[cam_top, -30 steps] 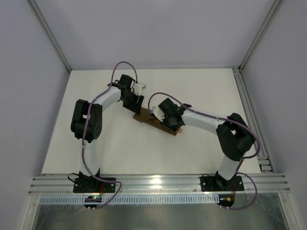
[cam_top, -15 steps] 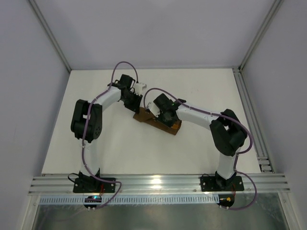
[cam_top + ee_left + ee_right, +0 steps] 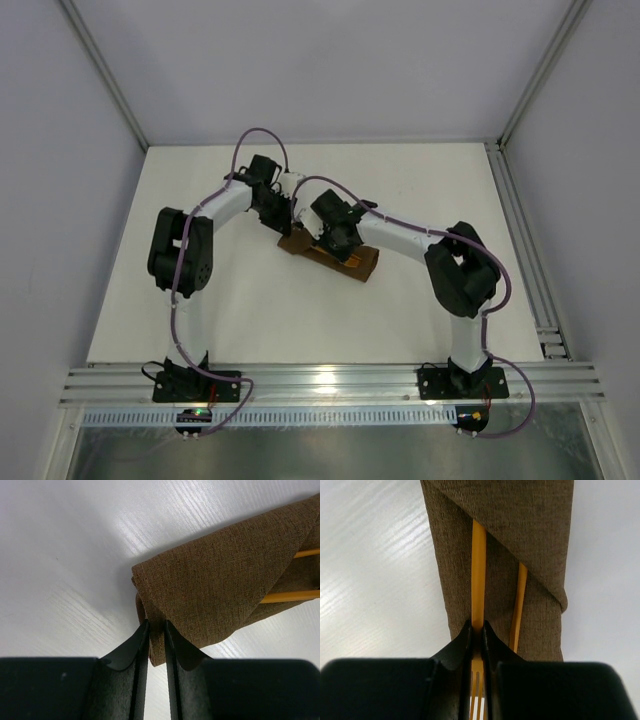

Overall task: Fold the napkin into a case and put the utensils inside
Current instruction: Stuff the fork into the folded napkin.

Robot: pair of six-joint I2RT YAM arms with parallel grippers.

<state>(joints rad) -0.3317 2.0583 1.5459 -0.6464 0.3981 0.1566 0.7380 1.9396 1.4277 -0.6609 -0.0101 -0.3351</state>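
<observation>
The dark brown napkin (image 3: 362,264) lies as a narrow folded case (image 3: 540,530) in the middle of the table, with a diagonal flap across it. Two orange utensils stick out from under that flap. My right gripper (image 3: 477,626) is shut on the fork (image 3: 478,570), whose tines show between the jaws. The plain utensil (image 3: 520,600) lies beside it, free. At the case's far-left end, my left gripper (image 3: 156,626) is shut on the edge of the cloth (image 3: 225,580). Both utensil handles (image 3: 290,596) show at the right of the left wrist view.
White tabletop (image 3: 250,310) surrounds the case. An aluminium rail (image 3: 520,230) runs along the right edge and another along the near edge. The two wrists sit close together over the case's left half.
The left gripper has closed on the napkin's end. The right gripper, still shut on the fork, has slid left along the case toward the left gripper.
</observation>
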